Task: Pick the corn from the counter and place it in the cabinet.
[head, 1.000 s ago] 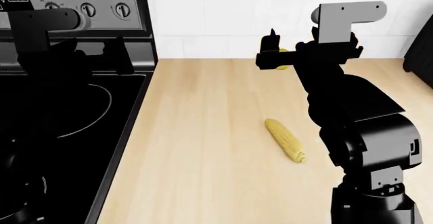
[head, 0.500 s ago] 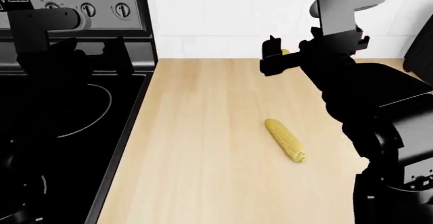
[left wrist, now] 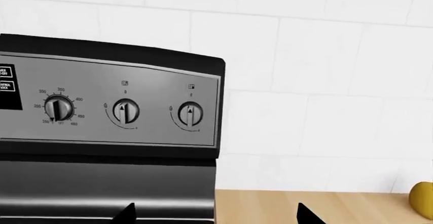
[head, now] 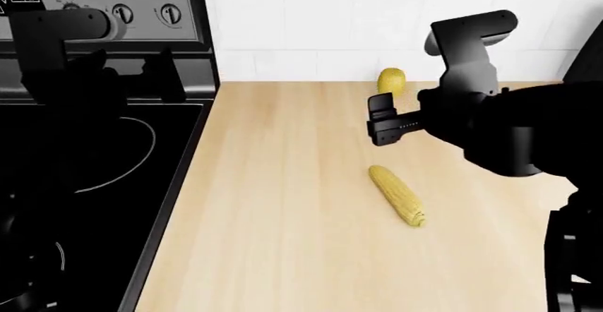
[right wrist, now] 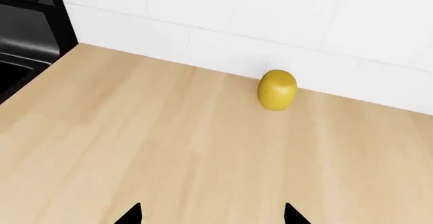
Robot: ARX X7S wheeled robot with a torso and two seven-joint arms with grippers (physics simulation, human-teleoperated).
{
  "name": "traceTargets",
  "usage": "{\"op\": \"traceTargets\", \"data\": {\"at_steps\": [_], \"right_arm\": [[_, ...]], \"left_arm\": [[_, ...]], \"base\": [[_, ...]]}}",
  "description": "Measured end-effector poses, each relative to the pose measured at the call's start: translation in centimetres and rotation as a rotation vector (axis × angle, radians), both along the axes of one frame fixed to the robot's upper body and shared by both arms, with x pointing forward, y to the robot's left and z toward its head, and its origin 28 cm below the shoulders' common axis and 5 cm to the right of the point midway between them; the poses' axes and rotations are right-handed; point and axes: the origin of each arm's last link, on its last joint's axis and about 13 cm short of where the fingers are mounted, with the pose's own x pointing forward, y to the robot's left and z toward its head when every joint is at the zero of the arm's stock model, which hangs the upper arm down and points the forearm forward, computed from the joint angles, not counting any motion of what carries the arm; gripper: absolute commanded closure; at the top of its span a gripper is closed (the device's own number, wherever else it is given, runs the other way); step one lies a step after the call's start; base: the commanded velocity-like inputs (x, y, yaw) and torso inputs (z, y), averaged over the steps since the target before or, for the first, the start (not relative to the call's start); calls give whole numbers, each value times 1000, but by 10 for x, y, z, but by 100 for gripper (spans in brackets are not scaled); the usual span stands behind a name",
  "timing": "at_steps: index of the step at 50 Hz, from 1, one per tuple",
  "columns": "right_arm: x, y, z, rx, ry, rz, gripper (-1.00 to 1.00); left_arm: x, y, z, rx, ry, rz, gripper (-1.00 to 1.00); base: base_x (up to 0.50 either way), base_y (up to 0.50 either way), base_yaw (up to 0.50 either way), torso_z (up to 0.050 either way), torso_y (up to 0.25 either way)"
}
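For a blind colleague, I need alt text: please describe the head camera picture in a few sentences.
A small yellow bumpy corn cob lies untouched on the light beige wood-grain counter, with the robot's black right hand held above it, empty. A rounder yellow-green fruit sits by the white tiled wall; the left hand is over the black glass stovetop.

kitchen: stove (head: 94,150), tiled wall (head: 311,22), counter (head: 282,220)

A rounded, egg-shaped yellow-green fruit (head: 391,81) stands upright close to the white tiled wall (head: 320,15). A black glass stovetop with ring marks (head: 85,185) lies alongside, beneath a grey metal control panel with round dials (left wrist: 125,111).
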Motion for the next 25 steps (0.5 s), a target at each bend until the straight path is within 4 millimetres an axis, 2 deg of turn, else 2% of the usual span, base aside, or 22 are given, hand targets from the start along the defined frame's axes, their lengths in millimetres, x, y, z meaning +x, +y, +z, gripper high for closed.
{"op": "traceTargets", "data": {"at_steps": [25], "right_arm": [[-7, -2, -5, -12, 143, 6, -100]], "left_arm": [[0, -1, -2, -6, 9, -6, -100]], "base": [[0, 0, 0, 0, 0]]}}
